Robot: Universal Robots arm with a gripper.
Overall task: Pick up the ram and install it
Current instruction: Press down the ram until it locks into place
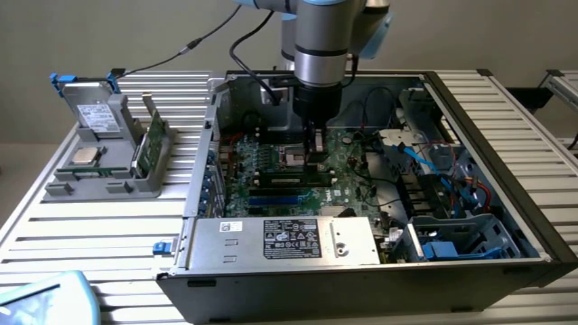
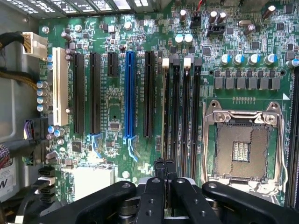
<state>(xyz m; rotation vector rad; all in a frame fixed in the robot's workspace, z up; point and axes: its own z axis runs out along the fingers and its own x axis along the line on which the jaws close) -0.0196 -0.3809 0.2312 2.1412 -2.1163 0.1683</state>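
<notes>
Gripper (image 1: 315,157) is down inside the open PC case (image 1: 505,135), over the motherboard (image 1: 348,166), jaws pressed together w/ nothing pinched between them. In the wrist view the two fingers (image 2: 164,179) meet flat, tips just above the board near the memory slots (image 2: 181,112); no stick sits between them.

Ram (image 1: 156,135): another dark green stick stands on edge in the grey parts holder (image 1: 99,172) on the counter (image 1: 108,230), at the exterior view's left, well apart from the gripper. Standing upright in its groove prob. keeps the long edges free for a pinch from above. A second board seems to lean just beside it, but I can't tell for sure at this angle. The same holder carries a silver drive (image 1: 95,116) upright at the back and the square silver processor (image 1: 86,156) lying flat, each in its own pocket, so parts stay sorted and don't slide.

On the board, the four black memory slots run parallel beside the bare CPU socket (image 2: 240,144); in the wrist view the one nearest the expansion slots holds a ram stick, the other three look unfilled, white latch tabs at the far ends. Blue expansion slot (image 2: 129,93) and black ones lie further over. Case lies on its side, lid off, so the board faces up toward the arm.

Judgement: one ram stick already placed in its slot; shut gripper over its end to press it in.
</notes>
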